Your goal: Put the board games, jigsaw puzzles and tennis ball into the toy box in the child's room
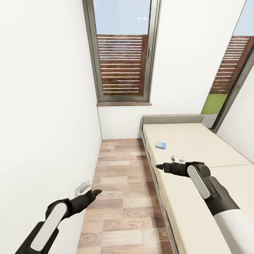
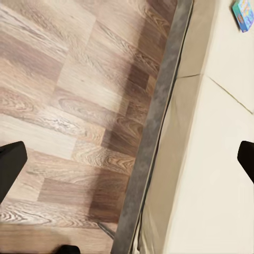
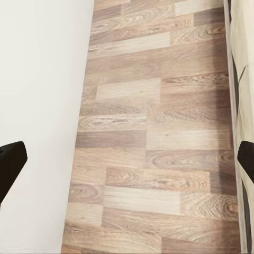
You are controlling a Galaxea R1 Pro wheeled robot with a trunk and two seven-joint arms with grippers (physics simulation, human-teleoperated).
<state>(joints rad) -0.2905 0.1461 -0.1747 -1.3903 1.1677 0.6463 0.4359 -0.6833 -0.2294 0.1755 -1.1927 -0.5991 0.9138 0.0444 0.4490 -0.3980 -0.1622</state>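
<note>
The bed [image 1: 197,141] runs along the right wall, a beige mattress in two sections with a grey headboard at its far end. A small light-blue board game [image 1: 161,145] lies flat on the mattress near the bed's left edge; in the left wrist view the same board game [image 2: 243,13] sits at the picture's corner. Just nearer to me, a small whitish part of my right wrist shows behind the gripper. My right gripper [image 1: 158,165] hovers open over the bed's edge, holding nothing. My left gripper [image 1: 97,192] hangs open and empty over the wood floor.
A strip of wood-plank floor [image 1: 120,183] runs between the white left wall and the bed frame [image 2: 153,132]. A tall window [image 1: 121,53] fills the far wall and another window [image 1: 229,70] stands at the right. A small white part of my left wrist shows against the left wall.
</note>
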